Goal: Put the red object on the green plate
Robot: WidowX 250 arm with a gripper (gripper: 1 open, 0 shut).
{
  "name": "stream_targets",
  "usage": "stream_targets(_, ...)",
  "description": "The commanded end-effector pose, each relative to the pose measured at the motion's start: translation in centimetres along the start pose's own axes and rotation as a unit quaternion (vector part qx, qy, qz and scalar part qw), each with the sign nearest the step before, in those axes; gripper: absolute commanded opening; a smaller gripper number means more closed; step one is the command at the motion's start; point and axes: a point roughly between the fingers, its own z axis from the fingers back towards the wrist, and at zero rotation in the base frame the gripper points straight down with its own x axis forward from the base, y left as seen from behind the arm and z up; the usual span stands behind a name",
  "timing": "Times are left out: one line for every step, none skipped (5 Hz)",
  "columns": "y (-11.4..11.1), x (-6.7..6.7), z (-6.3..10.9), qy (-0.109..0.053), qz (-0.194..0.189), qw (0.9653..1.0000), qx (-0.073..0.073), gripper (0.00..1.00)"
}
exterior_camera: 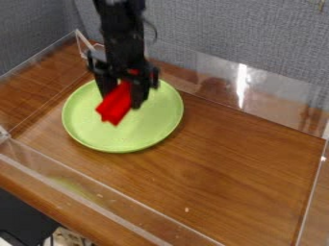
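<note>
Honestly, looked pretty far along, just not finished. Had the red object [114, 105] up in the fingers [121, 83], over the left-hand part of the green plate [141, 131] as seen by the camera. Seemed to be gripping that block by its upper part, with the lower part sticking out below in plain view. Couldn't see both contact spots, way too much motion blur around there, but definitely read as a grasp and not a release.

So, as for done: grabbed, and lined up within the plate's outline. As for left: lowering, letting go, then backing off without dragging the block along. Couldn't tell for sure from just 1 view whether touching the plate or hanging a little above. Would have guessed above, tbh.

Now the direction stuff. Pointed steeply down the picture, with the free end toward the near side of the worktop [238, 173] and a bit to the left. Ran the long axis from upper right to lower left, much closer to up-and-down than sideways. Looked kinda short that way, so probably tilted, not lying flat. Might have tipped over on release, so seemed worth setting down gently.
</note>
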Motion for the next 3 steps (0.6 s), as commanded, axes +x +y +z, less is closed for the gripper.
stream_targets(-0.9, 0.4, 1.9, -0.026, -0.01, 0.9996, -0.002, 0.0)
stream_targets(-1.4, 0.7, 0.8, -0.021, -0.018, 0.9996, -0.004, 0.0)
stream_targets(-1.0, 0.6, 1.0, -0.013, -0.013, 0.9998, -0.001, 1.0)
